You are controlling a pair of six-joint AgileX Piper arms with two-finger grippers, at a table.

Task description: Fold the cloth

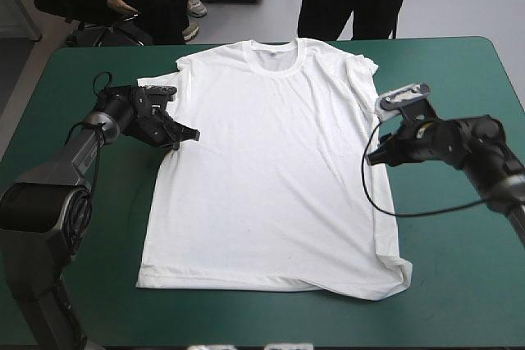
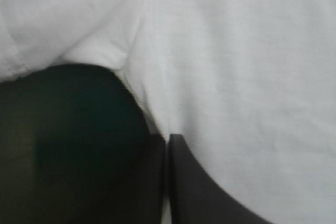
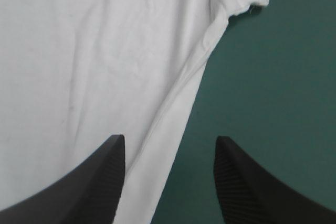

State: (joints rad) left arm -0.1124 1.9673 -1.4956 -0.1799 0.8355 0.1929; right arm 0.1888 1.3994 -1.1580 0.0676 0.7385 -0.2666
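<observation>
High view: T-shirt [image 1: 271,170] lies lengthwise, collar far, on the bench [image 1: 459,284]; left pincer [image 1: 194,133] apparently pinches its left edge, right pincer [image 1: 371,158] spread astride the right.

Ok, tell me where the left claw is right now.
High view, left side: the left claw sits at the T-shirt's left edge, just below its sleeve, pinching the side seam there.

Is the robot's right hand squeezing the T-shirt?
No, the right hand has its black fingers standing wide apart, and the T-shirt just lies flat with its side edge between them.
</observation>
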